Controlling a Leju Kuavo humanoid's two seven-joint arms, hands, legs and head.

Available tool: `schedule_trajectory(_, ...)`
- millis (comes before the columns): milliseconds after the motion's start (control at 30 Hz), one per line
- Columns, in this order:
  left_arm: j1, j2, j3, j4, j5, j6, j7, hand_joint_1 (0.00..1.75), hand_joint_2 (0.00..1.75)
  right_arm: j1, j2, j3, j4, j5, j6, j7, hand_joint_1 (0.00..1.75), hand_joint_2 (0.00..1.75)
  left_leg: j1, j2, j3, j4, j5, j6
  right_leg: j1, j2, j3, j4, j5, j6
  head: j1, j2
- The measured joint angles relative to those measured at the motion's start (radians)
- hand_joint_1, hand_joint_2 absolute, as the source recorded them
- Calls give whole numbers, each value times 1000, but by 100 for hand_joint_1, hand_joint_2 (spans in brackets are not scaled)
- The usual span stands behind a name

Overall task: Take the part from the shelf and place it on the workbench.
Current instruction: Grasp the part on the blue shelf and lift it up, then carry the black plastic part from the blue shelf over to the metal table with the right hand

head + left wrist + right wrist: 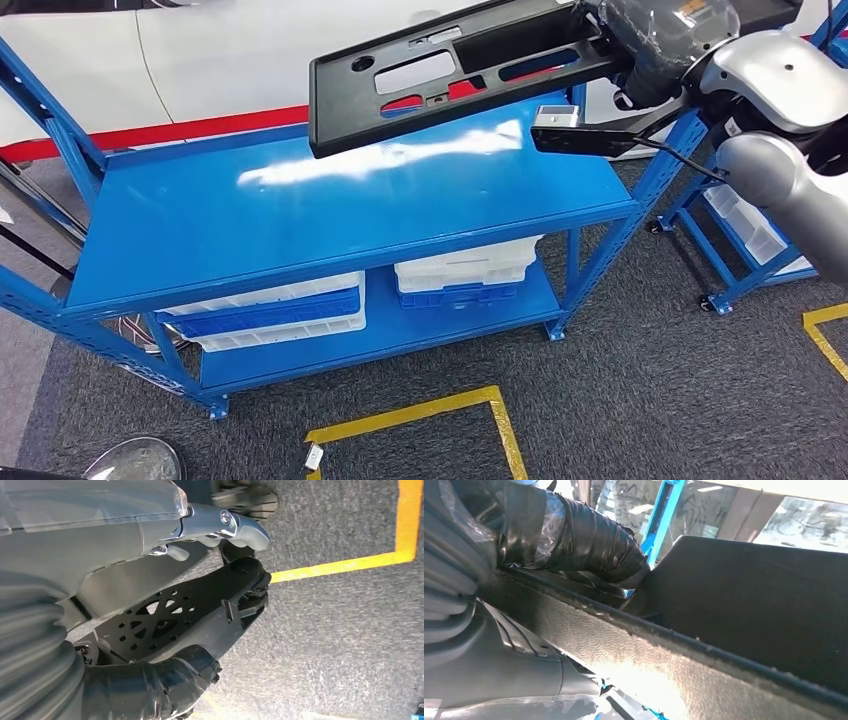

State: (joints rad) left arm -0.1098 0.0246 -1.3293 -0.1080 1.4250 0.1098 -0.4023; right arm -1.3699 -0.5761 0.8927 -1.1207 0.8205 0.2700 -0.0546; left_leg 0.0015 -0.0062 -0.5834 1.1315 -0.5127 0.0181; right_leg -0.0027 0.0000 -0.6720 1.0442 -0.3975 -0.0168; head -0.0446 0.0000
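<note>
- The right hand (660,40), wrapped in black tape, grips the long black part (450,70) partway along its length, holding it in the air above the top board of the blue shelf (300,220).
- The part hangs tilted, not touching the shelf.
- White bins (280,310) sit on the shelf's lower board.
- The left hand (220,530) hangs over grey carpet beside a yellow floor line (340,565), fingers curled in, holding nothing.
</note>
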Motion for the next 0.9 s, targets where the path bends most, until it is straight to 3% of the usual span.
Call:
schedule_trajectory(67, -1, 1, 0, 0, 0, 1, 0, 0, 175, 1, -1, 0, 1, 0, 0, 0, 175, 175, -7, -1, 57, -92, -3, 8, -2, 0, -7, -2, 16, 11, 0, 0)
schedule_trajectory(167, -1, 5, -1, 0, 1, 2, 1, 0, 175, 3, -2, 2, 4, -2, 0, -1, 175, 175, -12, 1, 54, -122, 22, 27, -9, 0, -16, -9, 28, 30, 1, 0)
schedule_trajectory(200, -2, 6, -1, 0, 1, 2, 1, 0, 175, 4, -3, 3, 6, -4, 0, -1, 175, 175, -11, 4, 47, -129, 34, 36, -10, 1, -23, 4, 7, 34, 1, 0)
schedule_trajectory(233, -2, 6, -1, 0, 2, 2, 2, 0, 175, 5, -3, 4, 7, -5, 0, -2, 175, 175, -9, 7, 38, -135, 48, 43, -10, 1, -35, 36, -33, 37, 1, 0)
schedule_trajectory(300, -3, 6, -3, 0, 3, 2, 3, 0, 175, 6, -4, 6, 10, -7, 0, -3, 175, 175, -10, 9, 11, -135, 69, 50, -11, 1, -62, 148, -130, 42, 2, 0)
schedule_trajectory(333, -3, 6, -4, 0, 4, 2, 3, 0, 175, 8, -4, 8, 13, -8, 0, -3, 175, 175, -10, 9, -4, -133, 79, 50, -12, 1, -71, 206, -158, 45, 2, 0)
schedule_trajectory(367, -3, 6, -7, 0, 5, 2, 3, 0, 175, 10, -4, 9, 15, -8, 0, -3, 175, 175, -10, 10, -20, -131, 90, 49, -12, 1, -71, 245, -160, 48, 2, 0)
schedule_trajectory(400, -3, 6, -9, 0, 6, 2, 3, 0, 175, 12, -4, 10, 18, -8, 0, -3, 175, 175, -10, 10, -36, -127, 99, 48, -13, 1, -58, 257, -142, 49, 2, 0)
schedule_trajectory(467, -3, 6, -14, 0, 8, 2, 4, 0, 175, 13, -4, 12, 22, -8, 0, -3, 175, 175, -9, 11, -69, -115, 115, 43, -14, 0, 15, 186, -90, 49, 1, 0)
schedule_trajectory(533, -2, 6, -16, 0, 9, 3, 6, 0, 175, 13, -3, 12, 25, -8, 0, -3, 175, 175, -11, 10, -91, -104, 129, 34, -9, 1, 107, 58, -98, 42, 1, 0)
schedule_trajectory(567, -2, 7, -16, 0, 9, 3, 6, 0, 175, 14, -3, 12, 26, -8, 0, -3, 175, 175, -12, 10, -96, -102, 137, 29, -6, 2, 134, 14, -112, 37, 1, 0)
schedule_trajectory(600, -2, 7, -17, 0, 9, 3, 6, 0, 175, 14, -2, 12, 28, -8, 0, -3, 175, 175, -12, 9, -99, -103, 146, 24, -2, 2, 144, -7, -119, 32, 1, 0)
schedule_trajectory(667, -1, 8, -17, 0, 10, 3, 6, 0, 175, 13, -1, 13, 31, -8, 0, -3, 175, 175, -12, 6, -106, -104, 155, 14, -3, -2, 133, -15, -103, 19, 1, 0)
schedule_trajectory(700, 0, 8, -17, 0, 10, 3, 6, 0, 175, 12, 1, 14, 32, -8, 0, -3, 175, 175, -11, 5, -115, -93, 139, 8, -4, -5, 125, -19, -92, 10, 1, 0)
schedule_trajectory(733, 0, 8, -17, 0, 10, 3, 6, 0, 175, 12, 3, 14, 33, -8, 0, -3, 175, 175, -10, 3, -128, -63, 102, 3, -7, -7, 114, -22, -79, 1, 0, 0)
schedule_trajectory(800, 0, 8, -17, 0, 10, 3, 7, 0, 175, 12, 6, 15, 34, -8, 0, -3, 175, 175, -4, 3, -160, 49, -1, -7, -7, -9, 87, -23, -55, -9, 0, 0)
schedule_trajectory(833, 0, 8, -17, 0, 10, 3, 7, 0, 175, 12, 7, 15, 35, -8, 0, -3, 175, 175, -1, 3, -173, 117, -38, -11, -6, -10, 72, -21, -43, -10, 0, 0)
schedule_trajectory(867, 0, 8, -17, 0, 10, 3, 7, 0, 175, 12, 8, 15, 35, -8, 0, -3, 175, 175, 1, 3, -177, 168, -49, -13, -6, -10, 56, -20, -32, -10, 0, 0)
schedule_trajectory(900, 0, 8, -17, 0, 10, 3, 7, 0, 175, 13, 8, 16, 36, -8, 0, -3, 175, 175, 3, 3, -168, 193, -38, -15, -5, -10, 41, -18, -21, -9, 0, 0)
